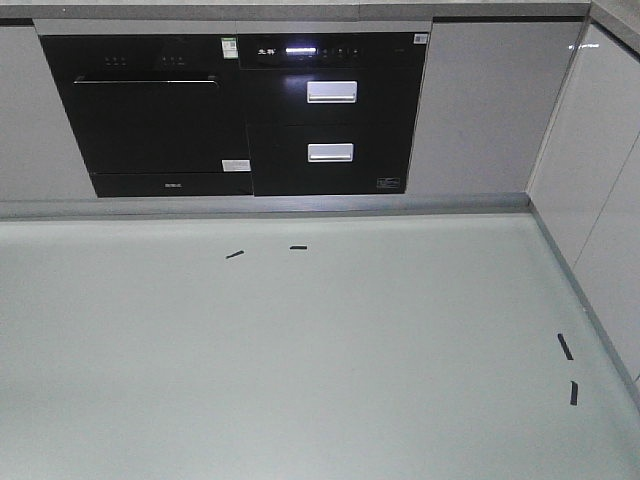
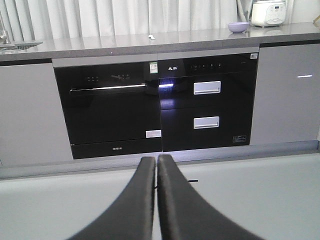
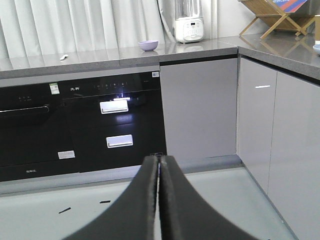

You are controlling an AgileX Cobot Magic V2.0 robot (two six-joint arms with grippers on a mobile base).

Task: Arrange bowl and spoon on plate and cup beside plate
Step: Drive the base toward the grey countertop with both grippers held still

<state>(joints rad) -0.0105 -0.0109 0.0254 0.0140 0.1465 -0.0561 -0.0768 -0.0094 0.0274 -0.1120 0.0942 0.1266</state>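
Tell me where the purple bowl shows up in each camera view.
Front view: not in it.
Left wrist view: bowl at upper right on the grey countertop.
Right wrist view: bowl at top centre, left of the white appliance.
Shared landmark: the upper white drawer handle, in all three.

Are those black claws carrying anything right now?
No, nothing. The left gripper and the right gripper are both shut with no object between them; the bowl and spoon lie on the far counter.

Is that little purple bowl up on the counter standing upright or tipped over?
Upright: the bowl sits on its base on the grey counter, rim facing up. Its inside cannot be seen.
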